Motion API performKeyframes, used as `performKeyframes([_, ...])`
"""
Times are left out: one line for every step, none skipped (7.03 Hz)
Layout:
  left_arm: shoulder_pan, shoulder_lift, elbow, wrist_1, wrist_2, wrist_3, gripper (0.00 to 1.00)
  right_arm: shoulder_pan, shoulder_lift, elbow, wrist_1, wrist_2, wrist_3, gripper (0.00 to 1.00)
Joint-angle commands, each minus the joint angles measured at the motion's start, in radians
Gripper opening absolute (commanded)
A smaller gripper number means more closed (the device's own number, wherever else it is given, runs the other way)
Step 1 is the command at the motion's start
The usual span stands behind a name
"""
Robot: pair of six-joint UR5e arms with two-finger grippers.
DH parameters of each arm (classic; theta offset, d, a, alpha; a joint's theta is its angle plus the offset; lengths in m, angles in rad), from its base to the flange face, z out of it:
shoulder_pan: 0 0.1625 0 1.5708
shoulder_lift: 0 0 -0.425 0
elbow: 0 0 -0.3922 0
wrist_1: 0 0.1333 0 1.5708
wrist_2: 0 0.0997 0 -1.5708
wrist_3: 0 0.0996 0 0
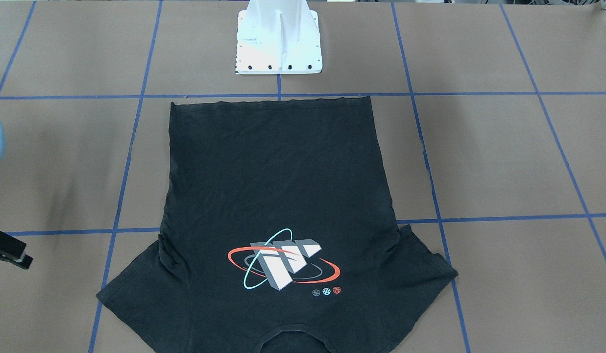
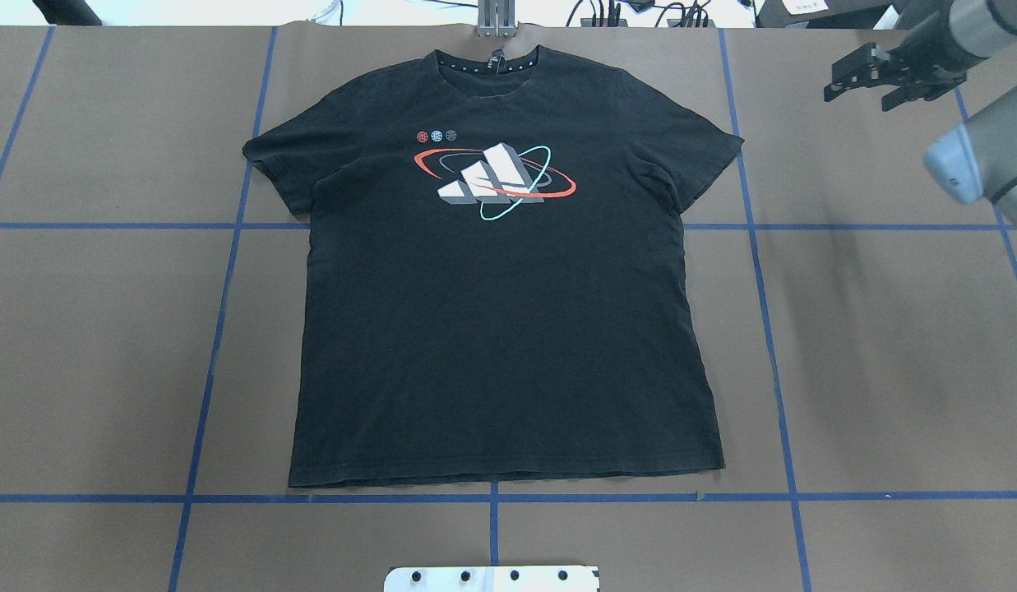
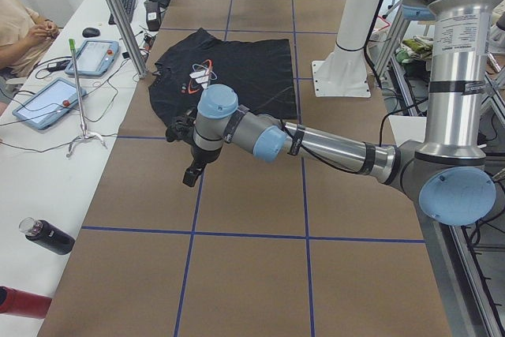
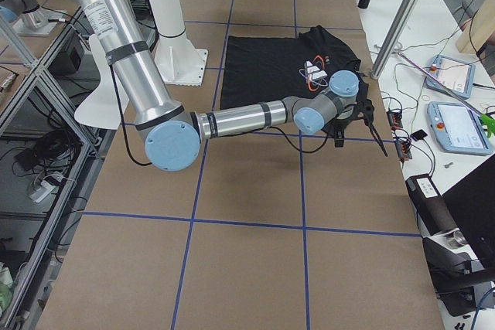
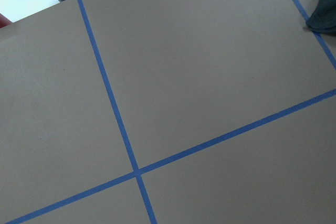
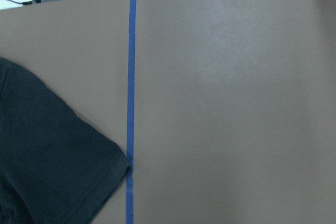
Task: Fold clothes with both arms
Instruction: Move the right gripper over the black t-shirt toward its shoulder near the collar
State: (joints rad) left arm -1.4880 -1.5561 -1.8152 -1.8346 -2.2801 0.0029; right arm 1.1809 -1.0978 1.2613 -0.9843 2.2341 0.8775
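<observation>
The black T-shirt (image 2: pixel 500 329) is lying flat mid-desk, collar toward the far edge — soft, light and limp, probably wanting pinches at sleeve and hem corners — while the right gripper (image 2: pixel 863 90) is hovering spread near the far-right corner; the left gripper (image 3: pixel 190 173) is gaping too.

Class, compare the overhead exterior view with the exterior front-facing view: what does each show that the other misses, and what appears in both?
Overhead only: the T-shirt's whole collar and the cables beyond the table's far edge. Front-facing only: the white pedestal's upright column; the collar is partly cropped there. Both: the shirt lying flat, print up, the blue tape grid, and the right gripper at the frame's edge, clear of the shirt.
</observation>
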Motion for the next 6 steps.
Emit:
performKeyframes([0.0,-0.001,0.004,-0.009,-0.001,-0.035,1.0,-0.159,0.085,-0.097,0.107,-0.225,0.27,0.92])
performKeyframes([0.002,-0.002,0.004,-0.009,-0.001,-0.043,1.0,-0.211,0.087,-0.136,0.216,-0.37,0.282,0.92])
performKeyframes([0.002,-0.001,0.007,-0.011,-0.001,-0.043,1.0,-0.218,0.099,-0.199,0.275,-0.381,0.282,0.92])
performKeyframes([0.002,-0.002,0.005,-0.011,-0.001,-0.043,1.0,-0.218,0.107,-0.212,0.274,-0.386,0.282,0.91])
performKeyframes([0.002,-0.002,0.005,-0.011,-0.001,-0.043,1.0,-0.218,0.107,-0.22,0.274,-0.386,0.284,0.88])
performKeyframes([0.002,-0.001,0.002,-0.011,-0.002,-0.043,1.0,-0.218,0.107,-0.227,0.274,-0.386,0.285,0.83])
